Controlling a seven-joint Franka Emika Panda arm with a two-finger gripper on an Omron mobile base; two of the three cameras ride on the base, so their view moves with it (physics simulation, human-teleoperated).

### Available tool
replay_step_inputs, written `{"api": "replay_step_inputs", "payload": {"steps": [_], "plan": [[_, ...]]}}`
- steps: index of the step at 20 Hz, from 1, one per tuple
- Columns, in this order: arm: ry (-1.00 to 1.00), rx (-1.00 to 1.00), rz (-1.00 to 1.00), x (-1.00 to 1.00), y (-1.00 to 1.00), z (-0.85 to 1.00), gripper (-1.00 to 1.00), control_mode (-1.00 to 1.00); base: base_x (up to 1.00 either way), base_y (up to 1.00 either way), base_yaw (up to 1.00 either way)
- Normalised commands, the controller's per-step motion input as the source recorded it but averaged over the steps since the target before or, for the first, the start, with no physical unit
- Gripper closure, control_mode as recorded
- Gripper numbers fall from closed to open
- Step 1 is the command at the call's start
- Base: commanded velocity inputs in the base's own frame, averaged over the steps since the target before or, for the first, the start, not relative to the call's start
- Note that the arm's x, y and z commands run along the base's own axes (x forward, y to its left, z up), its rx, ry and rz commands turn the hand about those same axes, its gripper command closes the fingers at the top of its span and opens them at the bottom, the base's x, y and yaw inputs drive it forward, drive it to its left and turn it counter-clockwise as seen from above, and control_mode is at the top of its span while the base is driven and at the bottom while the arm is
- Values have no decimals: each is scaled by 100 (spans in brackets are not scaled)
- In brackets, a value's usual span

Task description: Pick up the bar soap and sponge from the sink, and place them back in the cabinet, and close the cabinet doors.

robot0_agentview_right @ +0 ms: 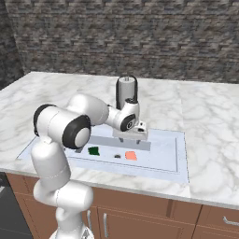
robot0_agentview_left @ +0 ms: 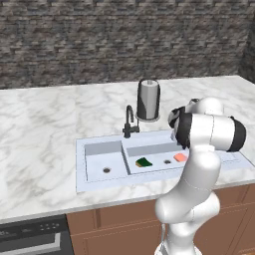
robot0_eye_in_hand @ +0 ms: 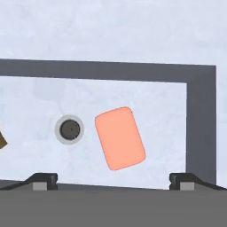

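Seemingly poised for the first pick, the gripper (robot0_eye_in_hand: 113, 181) hangs above the right-hand basin of the sink (robot0_eye_in_hand: 201, 115), jaws spread wide and holding nothing. Going left to right across the hand view: a sliver of the sponge (robot0_eye_in_hand: 2, 141) sits at the left edge, then the round drain (robot0_eye_in_hand: 69, 129), then the bar soap (robot0_eye_in_hand: 120, 138) just beside the drain on the basin floor, apart from the basin wall on the right. The soap lies almost straight ahead of the gripper, between the two finger tips and nearly centred. Its long axis runs roughly top to bottom in this view, tilted a little, so the jaws span its short side; a small wrist roll would probably square the grip.

From the right base view, the sponge (robot0_agentview_right: 94, 151) lies left of the soap (robot0_agentview_right: 131, 155), with the drain between them, and the gripper (robot0_agentview_right: 130, 138) hovers above the soap. The marble surface (robot0_agentview_right: 205, 116) surrounds the sink.
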Motion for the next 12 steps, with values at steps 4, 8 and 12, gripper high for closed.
{"api": "replay_step_inputs", "payload": {"steps": [4,8,12], "plan": [[0,0,2,11,-8,-25,-100,-100,0,0,0],[3,0,4,0,-9,-18,-100,-100,0,0,0],[5,0,5,0,-3,-20,-100,-100,0,0,0]]}}
